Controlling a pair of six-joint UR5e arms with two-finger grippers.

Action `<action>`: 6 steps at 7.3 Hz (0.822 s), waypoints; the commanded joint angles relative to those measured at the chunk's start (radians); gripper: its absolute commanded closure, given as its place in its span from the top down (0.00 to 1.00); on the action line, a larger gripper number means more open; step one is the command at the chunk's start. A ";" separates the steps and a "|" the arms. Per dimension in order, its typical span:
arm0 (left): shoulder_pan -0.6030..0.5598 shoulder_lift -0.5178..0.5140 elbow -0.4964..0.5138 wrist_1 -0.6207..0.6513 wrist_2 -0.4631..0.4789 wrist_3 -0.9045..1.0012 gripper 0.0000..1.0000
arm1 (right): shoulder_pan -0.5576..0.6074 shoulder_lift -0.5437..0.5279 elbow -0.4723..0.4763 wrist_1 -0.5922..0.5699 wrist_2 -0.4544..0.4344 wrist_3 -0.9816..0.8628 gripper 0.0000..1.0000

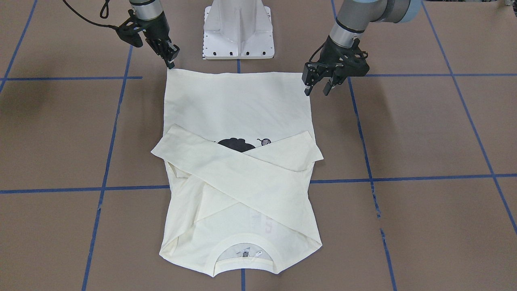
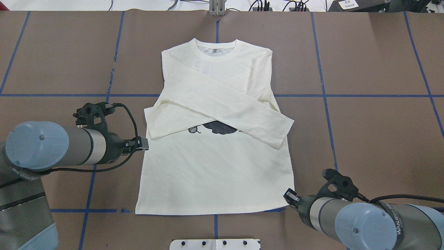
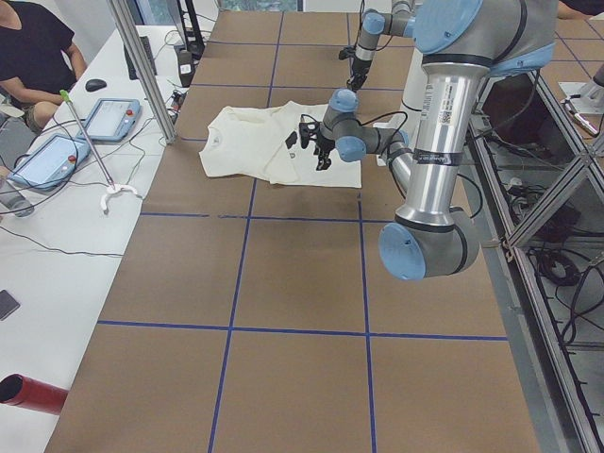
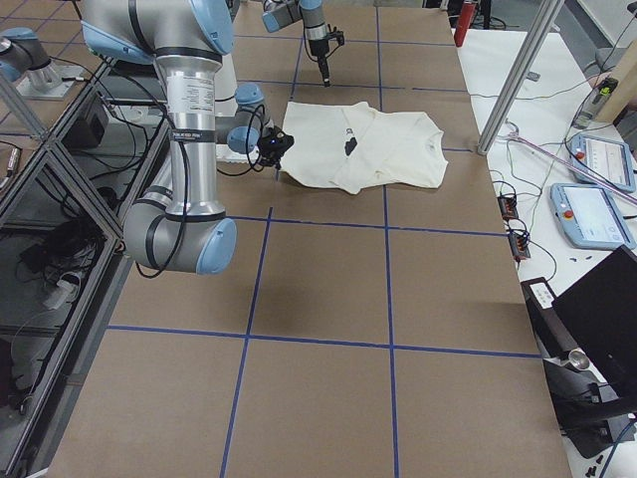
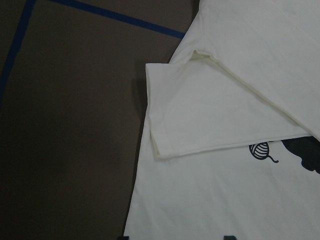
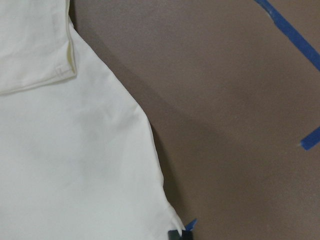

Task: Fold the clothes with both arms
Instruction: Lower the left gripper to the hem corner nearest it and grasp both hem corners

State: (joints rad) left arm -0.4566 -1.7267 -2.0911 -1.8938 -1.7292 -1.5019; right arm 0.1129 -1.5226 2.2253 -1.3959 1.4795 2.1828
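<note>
The shirt (image 2: 215, 173) lies flat, print side up, in the middle of the brown bench (image 2: 364, 132). Its hem is towards the robot and its collar (image 2: 216, 52) is on the far side. Both long sleeves (image 2: 242, 111) are folded in and crossed over the chest, so only a strip of the black cat print (image 2: 220, 127) shows below them.

The left arm (image 2: 69, 147) reaches in from the robot's left. The left hand (image 1: 317, 91) is released, with its fingers spread, and hovers at the shirt's side edge on that side, below the cuff.

The right arm (image 2: 347, 215) comes in low at the opposite hem corner. The right hand (image 1: 171, 61) has its fingers drawn together with the tip right at that corner; whether it pinches the cloth I cannot tell.

Blue tape lines (image 2: 322, 86) cross the bench in a grid.
</note>
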 commanded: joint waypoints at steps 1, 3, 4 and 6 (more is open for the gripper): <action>0.042 0.021 -0.045 0.094 -0.018 -0.042 0.67 | 0.001 -0.002 0.008 -0.002 0.001 0.000 0.00; 0.160 0.013 -0.044 0.104 -0.015 -0.205 0.67 | 0.001 -0.002 0.010 -0.002 0.001 0.000 0.00; 0.188 0.019 -0.041 0.105 -0.013 -0.219 0.67 | 0.001 0.001 0.013 -0.002 -0.001 0.002 0.00; 0.200 0.010 0.014 0.104 -0.010 -0.213 0.67 | 0.002 -0.005 0.013 -0.002 -0.001 0.000 0.00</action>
State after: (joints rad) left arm -0.2675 -1.7102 -2.1122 -1.7896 -1.7421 -1.7144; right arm 0.1144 -1.5248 2.2370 -1.3974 1.4790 2.1832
